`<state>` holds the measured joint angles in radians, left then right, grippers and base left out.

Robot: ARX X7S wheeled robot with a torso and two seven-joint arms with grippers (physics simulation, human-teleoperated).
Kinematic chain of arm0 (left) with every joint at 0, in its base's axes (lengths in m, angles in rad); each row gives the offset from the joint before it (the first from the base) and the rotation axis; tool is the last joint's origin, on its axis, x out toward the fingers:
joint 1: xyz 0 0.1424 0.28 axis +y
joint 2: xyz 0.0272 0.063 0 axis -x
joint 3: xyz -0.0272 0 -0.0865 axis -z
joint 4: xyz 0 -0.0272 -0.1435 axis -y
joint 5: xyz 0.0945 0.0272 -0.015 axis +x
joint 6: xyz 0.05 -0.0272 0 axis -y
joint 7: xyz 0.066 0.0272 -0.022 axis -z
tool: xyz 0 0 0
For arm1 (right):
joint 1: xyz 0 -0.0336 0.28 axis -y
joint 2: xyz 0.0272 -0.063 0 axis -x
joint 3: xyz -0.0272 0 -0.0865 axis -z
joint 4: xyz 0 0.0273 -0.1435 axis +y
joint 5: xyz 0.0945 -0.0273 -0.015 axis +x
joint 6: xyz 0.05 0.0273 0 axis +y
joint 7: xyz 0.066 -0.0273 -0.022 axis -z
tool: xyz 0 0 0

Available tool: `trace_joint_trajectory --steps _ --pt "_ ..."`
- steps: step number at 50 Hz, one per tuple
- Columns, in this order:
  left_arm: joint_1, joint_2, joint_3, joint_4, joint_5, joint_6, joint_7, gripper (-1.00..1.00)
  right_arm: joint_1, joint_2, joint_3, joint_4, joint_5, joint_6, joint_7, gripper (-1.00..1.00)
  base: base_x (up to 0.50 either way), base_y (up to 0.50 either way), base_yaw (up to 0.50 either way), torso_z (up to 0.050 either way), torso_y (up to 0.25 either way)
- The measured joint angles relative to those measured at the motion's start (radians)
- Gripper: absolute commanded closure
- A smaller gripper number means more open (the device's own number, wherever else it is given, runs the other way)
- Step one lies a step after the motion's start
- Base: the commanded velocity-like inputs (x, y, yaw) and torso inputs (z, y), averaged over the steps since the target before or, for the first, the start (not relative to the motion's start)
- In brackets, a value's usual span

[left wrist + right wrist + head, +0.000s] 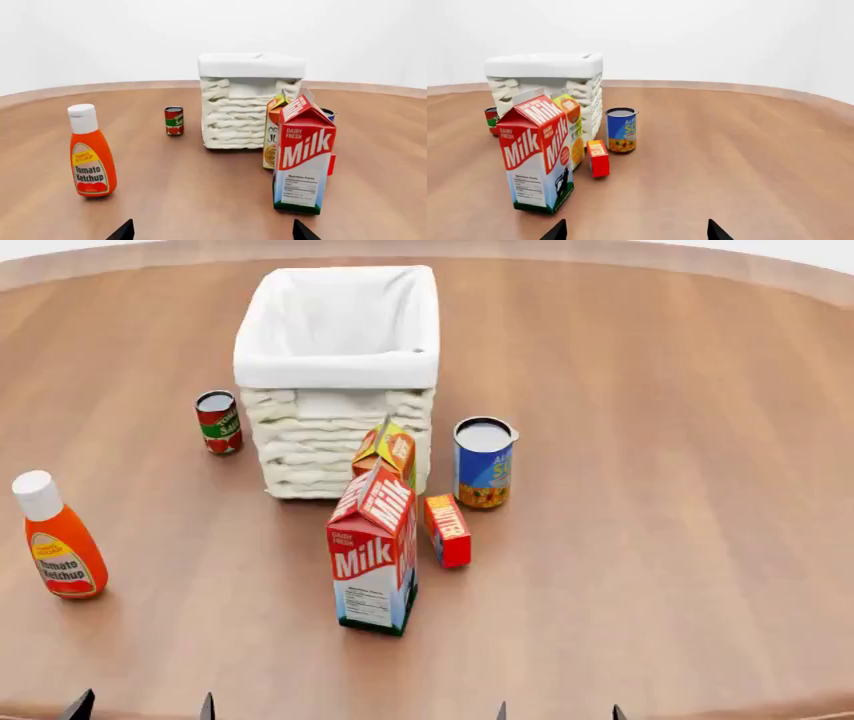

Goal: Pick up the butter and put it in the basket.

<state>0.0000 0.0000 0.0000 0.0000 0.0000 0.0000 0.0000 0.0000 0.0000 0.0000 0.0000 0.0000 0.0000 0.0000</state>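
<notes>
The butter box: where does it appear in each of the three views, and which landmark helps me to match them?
Head view: the butter stands right of the milk carton, in front of the blue can.
Right wrist view: the butter is between the milk carton and the blue can.
Left wrist view: only a red sliver shows behind the milk carton.
Shared landmark: the milk carton, beside the butter in every view.

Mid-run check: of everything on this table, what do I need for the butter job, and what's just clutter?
Needed: butter, standing beside the milk carton; basket.

Clutter: milk carton, juice carton, blue can, small red can, ketchup bottle.
</notes>
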Motion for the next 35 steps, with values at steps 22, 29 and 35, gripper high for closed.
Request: trace_joint_trajectory --steps 22,29,35 --pt "-0.008 -0.049 0.055 -0.005 -0.062 0.003 -0.060 -1.00 0.004 0.047 -0.058 -0.014 0.039 0.025 0.062 -1.00 0.00 0.00 0.20 0.000 0.000" --pt "-0.010 -0.061 0.066 -0.003 -0.079 0.002 -0.073 -1.00 0.007 0.060 -0.074 -0.017 0.043 0.037 0.079 -1.00 0.00 0.00 0.50 0.000 0.000" --pt "-0.012 -0.070 0.074 -0.002 -0.090 -0.001 -0.084 -1.00 0.009 0.070 -0.087 -0.019 0.046 0.046 0.092 -1.00 0.00 0.00 0.50 0.000 0.000"
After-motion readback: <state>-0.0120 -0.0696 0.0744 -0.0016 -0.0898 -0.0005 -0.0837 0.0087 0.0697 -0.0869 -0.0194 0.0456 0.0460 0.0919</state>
